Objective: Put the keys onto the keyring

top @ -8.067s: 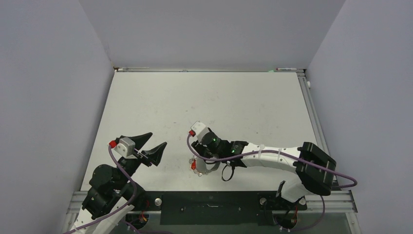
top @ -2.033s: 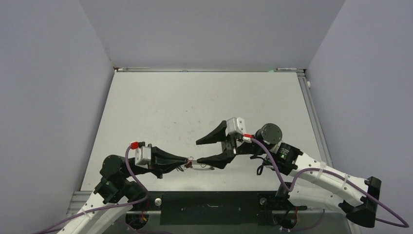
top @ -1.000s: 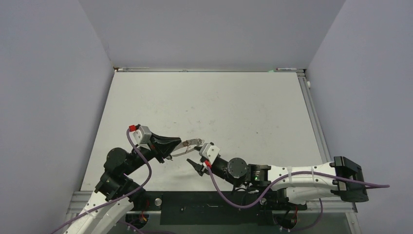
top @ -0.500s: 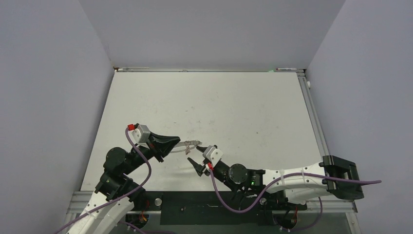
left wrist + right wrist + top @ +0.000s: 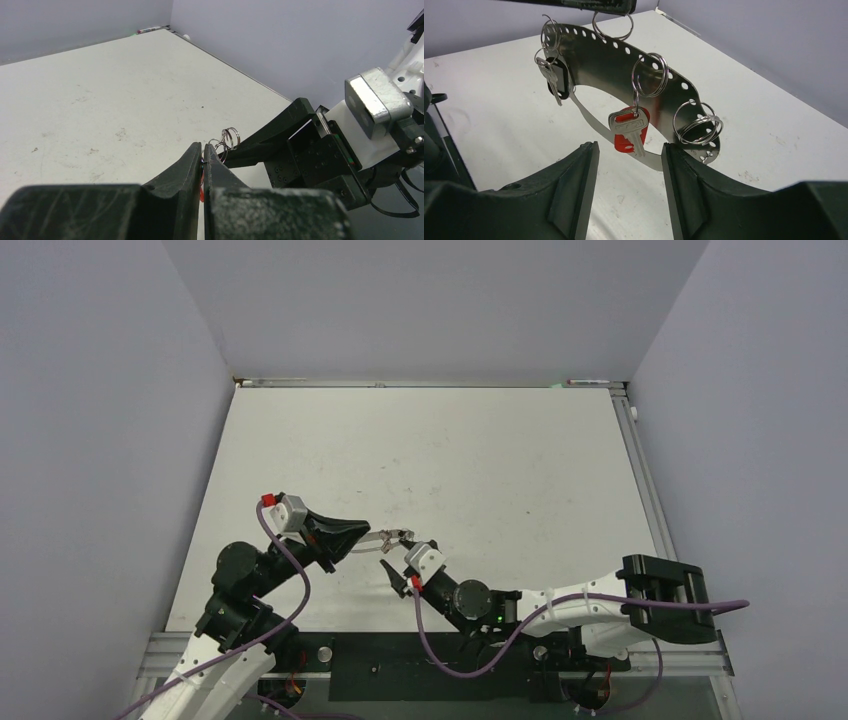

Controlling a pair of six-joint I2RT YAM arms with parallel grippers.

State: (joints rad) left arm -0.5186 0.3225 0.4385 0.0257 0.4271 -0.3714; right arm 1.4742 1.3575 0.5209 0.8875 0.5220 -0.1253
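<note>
Top view first: the left claw [image 5: 366,536] is clamped shut on a wire loop of the keyring [image 5: 390,535] and holds it up off the bench [image 5: 450,460]. The right claw [image 5: 393,576] sits just on the near side of the keyring with its jaws apart and nothing in them.

Left wrist view: not much of the keyring shows here, it's mostly hidden behind the closed fingers. A few of its wire loops [image 5: 229,136] poke out past the tips, and the right claw's black finger is just beyond them.

Right wrist view is the good one. The keyring curves across the top, and the red-tagged key [image 5: 629,131] dangles from a loop near its middle, right above the gap in the open right claw. The dark key [image 5: 556,80] hangs from another loop further along, toward the far end.

So both keys look to be hooked on already — this seems like the tail end of the job. Whether each key is fully threaded is hard to tell. If the right claw goes for the red-tagged key next, it'll need to rise a bit and close gently, since the key swings free.
</note>
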